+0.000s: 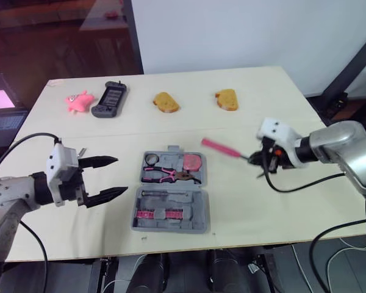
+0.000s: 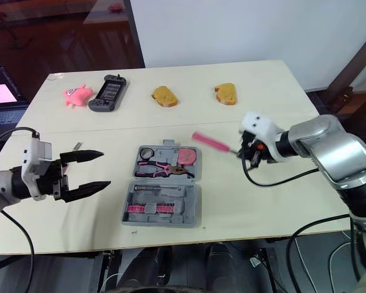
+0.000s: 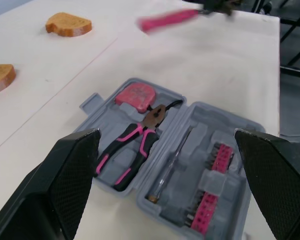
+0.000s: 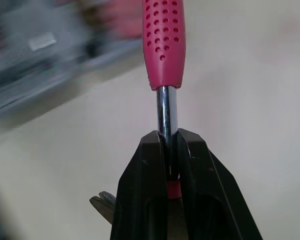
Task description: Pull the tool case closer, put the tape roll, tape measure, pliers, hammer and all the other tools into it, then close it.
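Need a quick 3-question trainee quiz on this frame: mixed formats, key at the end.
1. True or false: the left gripper is shut on the pliers.
2. What does the right gripper hold? A) pliers B) hammer C) nothing
3. Fill in: the tool case lies ___ on the table.

Key
1. False: it is open, and the pliers lie in the tool case.
2. B, clamped on the metal shaft.
3. open
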Controlling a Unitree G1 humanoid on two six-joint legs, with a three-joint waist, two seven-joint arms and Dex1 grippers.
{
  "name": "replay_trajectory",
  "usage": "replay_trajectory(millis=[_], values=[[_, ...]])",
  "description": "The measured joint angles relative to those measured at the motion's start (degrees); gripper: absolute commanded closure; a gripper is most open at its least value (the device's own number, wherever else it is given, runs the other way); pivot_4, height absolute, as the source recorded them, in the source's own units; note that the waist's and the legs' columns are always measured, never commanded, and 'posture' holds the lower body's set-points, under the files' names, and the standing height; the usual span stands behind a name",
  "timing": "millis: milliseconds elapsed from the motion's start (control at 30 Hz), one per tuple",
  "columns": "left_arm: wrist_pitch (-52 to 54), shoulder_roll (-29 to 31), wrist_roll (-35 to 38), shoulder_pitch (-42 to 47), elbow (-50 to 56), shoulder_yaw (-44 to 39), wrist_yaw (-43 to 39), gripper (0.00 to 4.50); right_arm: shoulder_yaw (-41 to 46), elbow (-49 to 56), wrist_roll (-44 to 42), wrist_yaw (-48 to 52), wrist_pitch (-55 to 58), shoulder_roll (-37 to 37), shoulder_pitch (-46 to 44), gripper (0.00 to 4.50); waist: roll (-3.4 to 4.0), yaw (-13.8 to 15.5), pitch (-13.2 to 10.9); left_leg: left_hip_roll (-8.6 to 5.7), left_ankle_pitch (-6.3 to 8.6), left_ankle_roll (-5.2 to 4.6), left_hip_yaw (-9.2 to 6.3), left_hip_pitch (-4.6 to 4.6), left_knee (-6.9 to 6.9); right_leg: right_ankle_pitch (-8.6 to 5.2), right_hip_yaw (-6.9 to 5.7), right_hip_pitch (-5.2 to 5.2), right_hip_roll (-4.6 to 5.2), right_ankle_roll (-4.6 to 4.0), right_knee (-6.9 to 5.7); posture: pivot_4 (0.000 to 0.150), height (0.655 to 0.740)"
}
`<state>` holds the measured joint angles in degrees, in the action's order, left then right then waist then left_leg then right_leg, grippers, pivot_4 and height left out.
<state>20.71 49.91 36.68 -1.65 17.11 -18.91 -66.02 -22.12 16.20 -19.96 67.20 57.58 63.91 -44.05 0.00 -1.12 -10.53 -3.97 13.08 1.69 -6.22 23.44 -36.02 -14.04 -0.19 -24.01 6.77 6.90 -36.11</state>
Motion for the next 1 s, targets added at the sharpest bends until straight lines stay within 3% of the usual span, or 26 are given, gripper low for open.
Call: replay_trajectory(millis=[133, 233, 367, 633, 1000], values=[[-1.3, -0.1, -0.9, -1.6, -0.7, -0.3, -0.5, 0.00, -8.2, 1.6, 2.3, 5.5, 3.2, -3.3, -12.5, 4.45, -0.02, 0.0, 0.0, 0.01, 0.01, 0.01, 0.01, 0.03, 0.06, 0.00, 0.06, -0.14, 0.01, -0.05, -0.02, 0.150, 0.7400], [-1.7, -0.1, -1.5, -3.6, -1.1, -0.8, -0.8, 0.00, -13.8, 3.8, 5.5, 6.8, 2.3, -5.8, -15.2, 4.45, -0.12, 0.5, 0.0, -0.04, 0.01, 0.03, -0.08, 0.13, 0.12, 0.01, 0.00, -0.23, 0.02, 0.03, -0.01, 0.150, 0.7400], [-2.2, 0.3, -1.5, -8.2, -0.4, -3.6, -2.0, 0.00, -22.0, 5.7, 5.1, 5.2, 12.9, -15.5, -18.1, 4.45, -0.13, 0.0, 0.0, -0.05, 0.01, 0.04, -0.04, 0.31, 0.09, 0.05, 0.08, -0.50, 0.07, -0.01, -0.08, 0.150, 0.7400], [-2.8, 0.6, -1.8, -16.7, 2.1, -8.7, -3.3, 0.00, -25.9, 4.6, 2.9, -0.4, 24.2, -24.7, -23.7, 4.45, -0.13, 0.2, 0.0, -0.06, -0.01, 0.07, -0.08, 0.32, 0.04, 0.06, 0.05, -0.48, 0.05, -0.11, -0.06, 0.150, 0.7400], [-5.2, 0.3, -2.9, -23.4, 2.3, -12.2, -5.0, 0.00, -29.3, -4.9, 1.5, -10.1, 27.1, -35.7, -21.7, 4.45, -0.13, 0.0, 0.0, -0.06, -0.01, 0.07, -0.08, 0.31, 0.08, 0.09, 0.06, -0.53, 0.04, -0.10, -0.10, 0.150, 0.7400]])
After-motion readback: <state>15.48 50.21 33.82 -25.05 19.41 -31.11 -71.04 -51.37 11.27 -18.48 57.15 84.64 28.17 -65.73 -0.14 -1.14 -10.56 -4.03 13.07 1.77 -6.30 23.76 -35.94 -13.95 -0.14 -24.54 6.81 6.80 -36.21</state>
